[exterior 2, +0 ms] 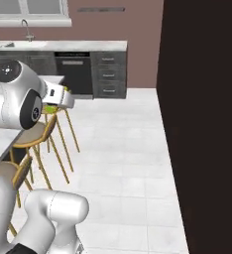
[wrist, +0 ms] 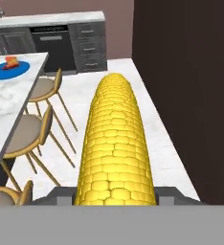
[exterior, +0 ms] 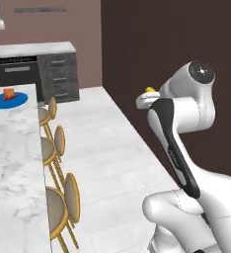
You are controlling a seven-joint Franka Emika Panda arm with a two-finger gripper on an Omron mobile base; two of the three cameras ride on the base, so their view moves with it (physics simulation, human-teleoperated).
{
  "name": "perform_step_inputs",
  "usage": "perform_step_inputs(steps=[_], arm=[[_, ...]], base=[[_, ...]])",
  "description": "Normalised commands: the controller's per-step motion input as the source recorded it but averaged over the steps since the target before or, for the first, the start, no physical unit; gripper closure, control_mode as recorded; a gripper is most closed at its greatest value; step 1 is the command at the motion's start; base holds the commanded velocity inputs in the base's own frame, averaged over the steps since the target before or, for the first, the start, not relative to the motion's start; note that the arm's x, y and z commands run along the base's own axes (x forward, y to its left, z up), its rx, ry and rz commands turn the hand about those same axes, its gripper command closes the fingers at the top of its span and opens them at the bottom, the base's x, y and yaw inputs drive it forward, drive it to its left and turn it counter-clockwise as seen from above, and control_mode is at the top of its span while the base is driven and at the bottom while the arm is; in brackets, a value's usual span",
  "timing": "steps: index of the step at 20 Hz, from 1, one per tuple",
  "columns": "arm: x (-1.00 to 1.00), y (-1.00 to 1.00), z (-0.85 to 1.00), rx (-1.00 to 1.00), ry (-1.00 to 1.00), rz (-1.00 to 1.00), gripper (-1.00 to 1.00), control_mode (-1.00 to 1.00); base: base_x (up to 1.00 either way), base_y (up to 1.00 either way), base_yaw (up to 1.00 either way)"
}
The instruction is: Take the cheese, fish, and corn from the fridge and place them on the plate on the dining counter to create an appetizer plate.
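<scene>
Corn (wrist: 116,148) is sitting gripped in the closed hand (wrist: 116,191), cob pointing forward, carried clear above the floor beside the stools (exterior: 56,148). Plate (exterior: 9,100) is waiting near the worktop's (exterior: 14,163) far edge, already bearing red-orange food, so the corn is likely heading there.

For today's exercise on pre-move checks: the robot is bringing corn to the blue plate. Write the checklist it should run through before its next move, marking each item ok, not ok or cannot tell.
1. Corn in the gripper: ok, cob juts out from it.
2. Finger contact on the cob: cannot tell, corn hides it.
3. Plate in sight on the dining counter: ok.
4. Free room on the plate: ok, blue shows beside the orange-red food.
5. Stools along the counter edge: not ok, they stand near the path.
</scene>
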Motion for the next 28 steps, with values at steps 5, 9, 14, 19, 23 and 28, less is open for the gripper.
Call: perform_step_inputs(steps=[5, 9, 14, 19, 23, 28], arm=[[0.00, 0.00, 0.00, 0.00, 0.00, 0.00, 1.00, 1.00], [0.00, 0.00, 0.00, 0.00, 0.00, 0.00, 1.00, 1.00], [0.00, 0.00, 0.00, 0.00, 0.00, 0.00, 1.00, 1.00], [0.00, 0.00, 0.00, 0.00, 0.00, 0.00, 1.00, 1.00], [0.00, 0.00, 0.00, 0.00, 0.00, 0.00, 1.00, 1.00], [0.00, 0.00, 0.00, 0.00, 0.00, 0.00, 1.00, 1.00]], base=[[1.00, -0.20, 0.42], [1.00, -0.16, 0.47], [1.00, -0.18, 0.59], [1.00, -0.77, 0.47], [1.00, -0.97, 0.45], [1.00, -0.86, 0.47]])
